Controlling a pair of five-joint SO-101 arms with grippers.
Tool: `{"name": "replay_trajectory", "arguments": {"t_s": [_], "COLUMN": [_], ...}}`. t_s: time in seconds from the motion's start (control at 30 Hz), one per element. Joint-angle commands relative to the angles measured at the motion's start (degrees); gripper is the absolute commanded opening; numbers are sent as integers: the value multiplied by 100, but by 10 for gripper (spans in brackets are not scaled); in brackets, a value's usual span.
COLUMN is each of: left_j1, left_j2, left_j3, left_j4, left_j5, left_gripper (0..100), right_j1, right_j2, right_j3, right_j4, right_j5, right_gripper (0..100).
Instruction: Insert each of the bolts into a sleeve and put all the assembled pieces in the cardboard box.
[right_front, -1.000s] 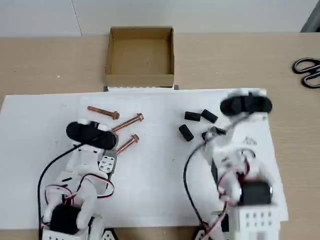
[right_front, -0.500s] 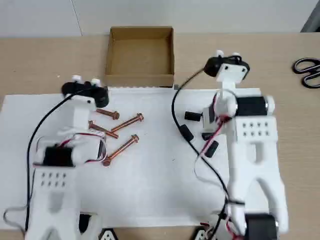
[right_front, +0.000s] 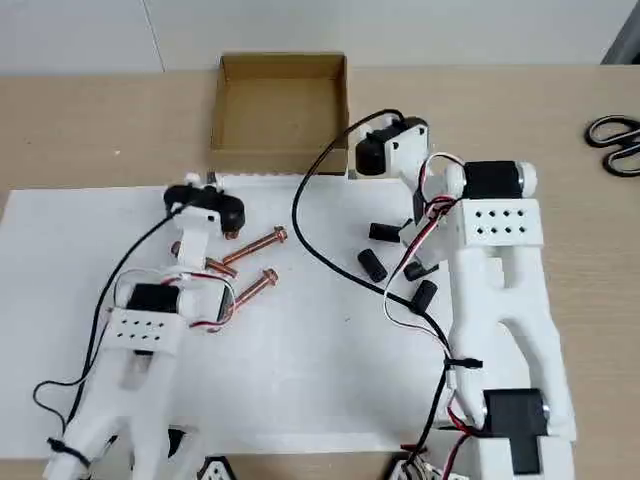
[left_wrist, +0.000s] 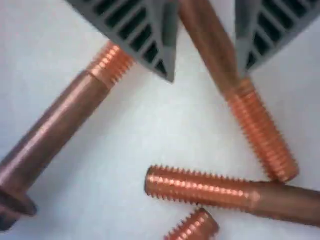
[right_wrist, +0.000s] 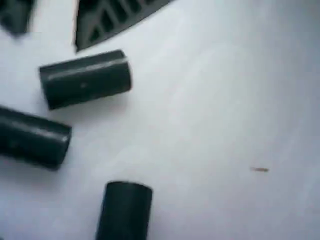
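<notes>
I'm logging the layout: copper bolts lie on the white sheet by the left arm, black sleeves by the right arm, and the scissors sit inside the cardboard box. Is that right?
Not quite: the scissors lie on the wooden table at its right edge, not inside the cardboard box, as the high view shows. The bolts and sleeves on the white sheet are as you say.

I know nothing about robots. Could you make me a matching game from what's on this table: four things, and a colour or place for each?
Things:
1. cardboard box
2. bolts
3. sleeves
4. scissors

Descriptions:
a. copper-coloured, threaded
b. short black tubes on the white paper
c. brown, empty, just beyond the paper
d. looped dark handles, lying on the bare table

Pairs: 1-c, 2-a, 3-b, 4-d
</notes>
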Motion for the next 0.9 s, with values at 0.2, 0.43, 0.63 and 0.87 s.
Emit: {"name": "replay_trajectory", "arguments": {"t_s": [0.2,0.43,0.63,0.87], "left_j1": [211,431,448,448], "left_j2": [0,26,26,26], "left_j3": [215,224,224,224], "left_j4": [-448,-457,-457,-484], "left_j5": [0,-18,-9,9], "left_gripper": [82,82,82,82], "right_j1": [22,48,57,145], "right_j2": [734,1587,2466,3116], "right_j3": [-246,-527,-1503,-1925], "right_j4": [-462,-1086,-1086,-1086], "right_j5": [413,686,862,941], "right_gripper": [107,107,106,106]}}
